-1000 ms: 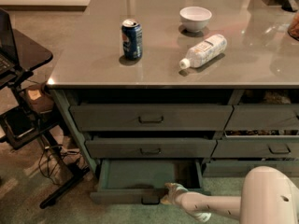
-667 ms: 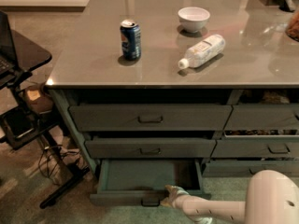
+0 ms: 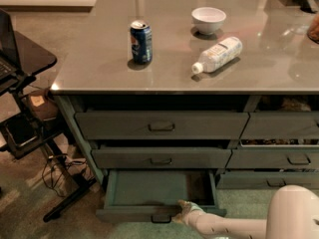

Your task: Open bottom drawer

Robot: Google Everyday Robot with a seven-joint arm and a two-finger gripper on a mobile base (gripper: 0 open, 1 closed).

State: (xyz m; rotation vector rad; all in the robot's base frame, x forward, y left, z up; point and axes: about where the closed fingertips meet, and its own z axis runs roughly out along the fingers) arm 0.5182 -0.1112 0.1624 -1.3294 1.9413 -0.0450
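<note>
While the bottom drawer (image 3: 149, 189) sits pulled out at the foot of the cabinet, teal inside on show, the gripper (image 3: 183, 208) is down low at its front edge, just right of the small centre pull (image 3: 160, 218). Spread or pinched? Cannot tell. The white arm (image 3: 227, 226) reaches in from the lower right. On the counter (image 3: 94, 71): 1 blue can (image 3: 141, 42), 1 white bowl (image 3: 208, 20), 1 bottle (image 3: 218, 54) lying on its side.

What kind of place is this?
Probably an office kitchenette: grey counter over drawers, holding a soda can, white bowl and plastic bottle. The gripper is at the front of the open bottom drawer.
</note>
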